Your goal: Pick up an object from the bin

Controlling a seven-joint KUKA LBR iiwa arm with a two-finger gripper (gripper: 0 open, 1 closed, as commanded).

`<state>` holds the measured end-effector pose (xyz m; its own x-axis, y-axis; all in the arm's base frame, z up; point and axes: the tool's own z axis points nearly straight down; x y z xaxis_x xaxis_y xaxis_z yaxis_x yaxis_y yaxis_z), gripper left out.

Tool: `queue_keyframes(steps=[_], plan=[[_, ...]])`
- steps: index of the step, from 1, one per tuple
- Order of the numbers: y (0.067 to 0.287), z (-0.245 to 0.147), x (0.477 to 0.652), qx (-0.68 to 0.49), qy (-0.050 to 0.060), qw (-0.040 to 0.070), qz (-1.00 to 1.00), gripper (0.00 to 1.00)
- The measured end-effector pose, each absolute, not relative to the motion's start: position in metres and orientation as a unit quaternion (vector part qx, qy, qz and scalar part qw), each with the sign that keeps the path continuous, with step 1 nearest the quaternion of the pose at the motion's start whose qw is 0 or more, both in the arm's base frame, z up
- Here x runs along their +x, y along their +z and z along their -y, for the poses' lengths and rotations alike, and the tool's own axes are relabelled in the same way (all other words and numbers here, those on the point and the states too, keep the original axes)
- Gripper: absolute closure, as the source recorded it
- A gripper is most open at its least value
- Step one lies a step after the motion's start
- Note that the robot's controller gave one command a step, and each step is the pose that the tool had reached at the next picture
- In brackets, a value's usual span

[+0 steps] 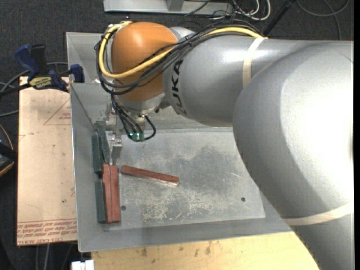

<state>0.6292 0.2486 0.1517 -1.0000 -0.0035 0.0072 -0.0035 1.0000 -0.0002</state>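
The arm (242, 77) enters from the right and spans the upper half of the bin (197, 207). Its wrist carries an orange cover (140, 55), and yellow and black cables (103, 55) loop round the cover's left side. The tool (113, 142) hangs below this cover, low in the bin's left part and close to the left wall. A small green light (135, 135) glows just to the right of the tool. The view does not resolve whether the tool is spread or pressed together, and nothing can be confirmed as gripped. Three long, flat things lie on the bin floor. A dark green strip (99, 190) runs along the foot of the left wall. A red-brown bar (113, 194) lies parallel to it, just beside it on its right, and the two appear to touch along their length. The tool stands over the upper ends of this pair — at the far end of the green strip and just above the top end of the bar. Contact between the tool and either thing cannot be made out. A thinner red-brown stick (149, 176) lies apart from the pair, slightly tilted. Its left end is near the bar's top, and its right end points toward the bin's centre. The bin floor to the right of the stick is bare, scuffed metal.
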Motion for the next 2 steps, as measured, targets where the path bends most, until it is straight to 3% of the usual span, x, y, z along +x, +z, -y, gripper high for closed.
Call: queue_keyframes(steps=[1,2], plan=[[0.157,-0.248,0.632,0.0,-0.001,-0.001,1.0,0.0],[0.079,-0.206,0.616,-0.03,-0.001,-0.002,1.0,0.0]])
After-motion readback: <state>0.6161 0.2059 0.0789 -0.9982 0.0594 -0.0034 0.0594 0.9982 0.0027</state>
